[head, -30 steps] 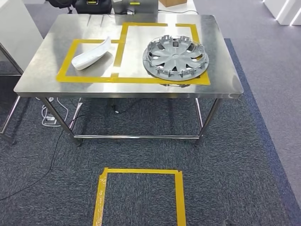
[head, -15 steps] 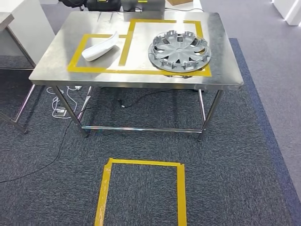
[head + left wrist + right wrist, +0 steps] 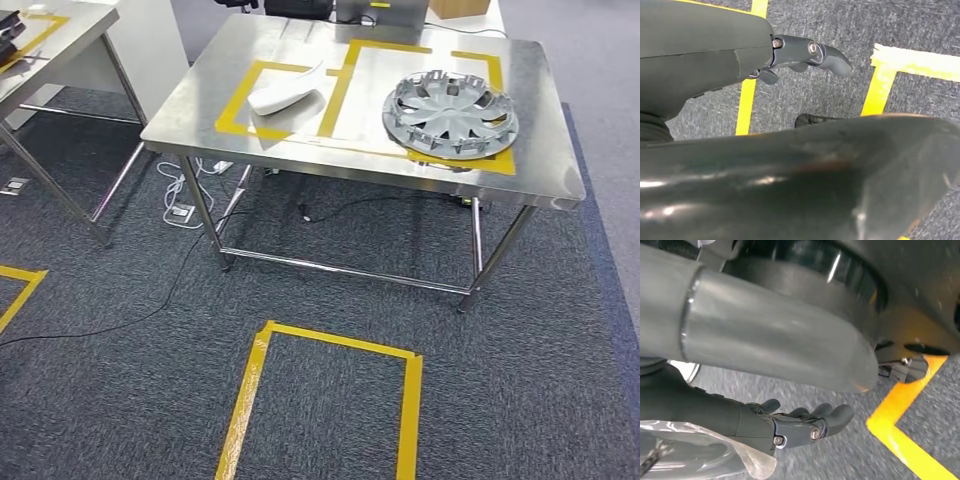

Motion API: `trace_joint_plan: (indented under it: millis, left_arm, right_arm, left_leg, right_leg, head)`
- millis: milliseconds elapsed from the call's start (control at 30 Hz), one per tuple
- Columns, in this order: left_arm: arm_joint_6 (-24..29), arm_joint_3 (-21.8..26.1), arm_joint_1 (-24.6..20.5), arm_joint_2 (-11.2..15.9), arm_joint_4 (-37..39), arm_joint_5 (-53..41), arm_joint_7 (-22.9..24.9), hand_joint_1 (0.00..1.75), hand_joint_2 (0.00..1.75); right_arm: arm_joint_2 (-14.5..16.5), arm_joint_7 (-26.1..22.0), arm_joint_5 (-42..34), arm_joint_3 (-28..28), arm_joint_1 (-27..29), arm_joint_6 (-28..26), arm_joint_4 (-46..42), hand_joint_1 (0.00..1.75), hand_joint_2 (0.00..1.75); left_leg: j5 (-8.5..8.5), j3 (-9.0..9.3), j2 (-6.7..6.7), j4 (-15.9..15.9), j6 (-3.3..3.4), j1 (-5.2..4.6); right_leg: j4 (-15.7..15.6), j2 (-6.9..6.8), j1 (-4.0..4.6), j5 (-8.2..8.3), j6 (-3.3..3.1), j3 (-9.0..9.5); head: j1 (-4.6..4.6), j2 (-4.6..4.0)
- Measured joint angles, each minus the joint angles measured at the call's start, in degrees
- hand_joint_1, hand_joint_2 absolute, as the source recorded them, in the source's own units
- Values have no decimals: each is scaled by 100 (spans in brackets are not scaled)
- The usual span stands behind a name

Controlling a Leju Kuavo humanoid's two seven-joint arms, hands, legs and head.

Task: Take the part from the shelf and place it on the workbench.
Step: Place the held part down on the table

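**Empty-handed, with the shelf yet to be reached**

I am hanging both arms over the carpet, nowhere near a shelf. My left hand [image 3: 806, 52] is holding nothing, fingers loosely extended; my right hand [image 3: 806, 425] likewise. Well ahead of them, the tabletop [image 3: 362, 165] is carrying a hubcap [image 3: 450, 113] and a white part [image 3: 287, 95]. Next, I judge, comes finding the shelf.

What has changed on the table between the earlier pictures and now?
Nothing on the workbench itself moved. The camera turned to the left, so the whole scene slid right and a second table came into view. The hubcap and the white part lie in the same taped yellow fields as before. The left hand and the right hand hold nothing.
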Motion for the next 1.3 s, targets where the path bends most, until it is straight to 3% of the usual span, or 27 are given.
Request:
trace_joint_plan:
  millis: [33,100,133,200,267,333,367,400,433,500,533,600,633,700,767,800,833,867,933,967,1000,1067,1133,1167,1233,1267,1300]
  left_arm:
    - [3,-2,-15,-5,0,1,14,0,0]
    - [6,-5,-24,-11,0,0,27,0,0]
    - [8,-6,-19,-8,0,0,32,0,0]
    - [9,-8,-17,-2,0,-1,40,0,0]
    - [6,-10,-28,-1,0,-1,41,0,0]
    - [-2,-13,-26,-1,0,-4,38,0,0]
    - [-12,-16,-15,-1,0,-10,29,0,0]
    - [-26,-20,-4,1,0,-21,15,0,0]
    - [-41,-26,2,3,0,-32,-3,0,0]
    - [-63,-43,-12,6,0,-48,-42,0,0]
    - [-71,-50,-17,6,0,-50,-56,0,0]
    - [-81,-56,-4,6,0,-51,-75,0,0]
    - [-84,-58,9,7,0,-52,-80,0,0]
    - [-86,-59,18,9,0,-52,-88,0,0]
    - [-90,-62,8,5,0,-52,-92,0,0]
    - [-94,-64,5,2,0,-52,-92,0,0]
    - [-95,-67,7,-1,0,-52,-92,0,0]
    - [-96,-70,12,-1,0,-52,-92,0,0]
    - [-98,-75,18,-3,0,-53,-95,0,0]
    - [-100,-80,15,-6,0,-53,-97,0,0]
    - [-101,-84,6,-10,0,-53,-98,0,0]
    - [-102,-91,-6,-17,0,-51,-100,0,0]
    - [-96,-91,2,-22,0,-43,-97,0,0]
    - [-89,-91,10,-23,0,-38,-91,0,0]
    - [-74,-91,4,-23,0,-22,-74,0,0]
    - [-69,-91,-6,-25,0,-13,-68,0,0]
    - [-66,-91,-17,-27,0,-4,-59,0,0]
  right_arm:
    - [-7,17,17,31,-11,8,5,0,0]
    - [-10,46,48,82,-22,26,10,0,0]
    - [-9,57,60,109,-27,37,10,0,0]
    - [-4,63,72,153,-25,54,13,0,0]
    - [-3,67,76,174,-22,69,21,0,0]
    - [-4,73,77,187,-18,76,30,0,0]
    - [-4,74,80,194,-21,76,31,0,0]
    - [-4,74,84,202,-26,76,32,0,0]
    - [-4,72,88,208,-31,77,32,0,0]
    - [-4,69,93,216,-37,77,32,0,0]
    - [-4,69,93,218,-41,77,32,0,0]
    - [-4,69,93,222,-56,77,32,0,0]
    - [-4,69,93,226,-63,77,32,0,0]
    - [-5,65,93,242,-63,77,32,0,0]
    - [-6,62,93,257,-49,77,33,0,0]
    - [-6,63,93,260,-41,78,34,0,0]
    - [-6,64,93,262,-32,78,34,0,0]
    - [-6,65,93,264,-26,79,34,0,0]
    - [-7,68,95,268,-21,79,34,0,0]
    - [-9,71,97,269,-20,80,36,0,0]
    - [-11,73,102,270,-21,83,39,0,0]
    - [-15,80,117,273,-27,91,45,0,0]
    - [-15,88,141,279,-33,96,48,0,0]
    - [-15,92,154,282,-32,98,48,0,0]
    - [-14,95,173,290,-24,110,50,0,0]
    - [-14,96,178,294,-19,116,50,0,0]
    - [-15,98,180,297,-14,122,51,0,0]
  left_leg:
    - [20,-46,-57,17,-32,12]
    - [70,-125,-175,28,-107,33]
    - [58,-155,-162,56,-137,30]
    - [-164,-322,30,391,-204,28]
    - [-565,-668,250,1145,-284,71]
    - [-735,-896,311,1675,-350,129]
    - [-656,-855,330,1630,-371,153]
    - [-482,-689,368,1343,-382,172]
    - [-277,-453,457,919,-382,182]
    - [-38,-70,672,186,-329,152]
    - [-12,-6,731,31,-287,132]
    - [-7,-36,662,-7,-191,105]
    - [13,-41,613,-25,-147,107]
    - [70,-46,511,-72,-57,122]
    - [110,-79,398,-81,0,123]
    - [120,-99,332,-78,14,116]
    - [125,-111,261,-73,21,109]
    - [128,-117,184,-65,23,105]
    - [125,-119,23,-32,12,104]
    - [117,-131,-50,-3,-3,102]
    - [104,-160,-124,41,-27,96]
    - [103,-242,-256,100,-104,102]
    - [126,-309,-350,122,-184,124]
    - [93,-345,-273,177,-216,123]
    - [-182,-550,52,626,-271,117]
    - [-387,-730,208,1015,-301,118]
    - [-570,-916,282,1420,-325,131]
  right_leg:
    - [-105,78,1,-11,-21,49]
    - [-158,-4,1,16,-39,63]
    - [-186,-72,-13,44,-56,60]
    - [-235,-238,-47,90,-90,58]
    - [-236,-423,-46,98,-107,36]
    - [-231,-602,-43,96,-106,14]
    - [-229,-679,-43,96,-104,8]
    - [-227,-749,-44,93,-99,12]
    - [-226,-814,-44,89,-87,22]
    - [-214,-928,-19,71,-32,36]
    - [-209,-977,-7,67,3,41]
    - [-215,-1071,-4,71,75,55]
    - [-202,-1061,-16,47,109,52]
    - [77,-835,-37,-173,158,-75]
    - [836,-543,-45,-575,174,-435]
    - [1246,-481,-43,-730,180,-633]
    - [1510,-456,-42,-782,184,-766]
    - [1552,-445,-41,-715,183,-799]
    - [969,-366,-51,-309,166,-542]
    - [559,-211,-64,-127,151,-359]
    - [218,-58,-85,-19,139,-205]
    - [-49,131,-97,-2,109,-79]
    - [-65,6,-94,10,56,-63]
    - [-75,-72,-101,25,24,-57]
    - [-98,-261,-110,34,-26,-43]
    - [-97,-361,-101,25,-40,-39]
    - [-96,-467,-94,16,-47,-37]
  head:
    - [-4,0]
    - [-9,0]
    - [-13,0]
    - [-52,0]
    - [-89,0]
    - [-91,0]
    - [-91,0]
    - [-91,0]
    - [-92,0]
    - [-88,0]
    - [-85,0]
    - [-75,0]
    - [-75,0]
    - [-55,0]
    - [-36,0]
    - [-35,0]
    - [-35,0]
    - [-34,0]
    - [-33,0]
    - [-32,0]
    - [-36,0]
    - [-37,0]
    - [-36,0]
    - [-45,0]
    - [-76,0]
    - [-89,0]
    - [-96,0]
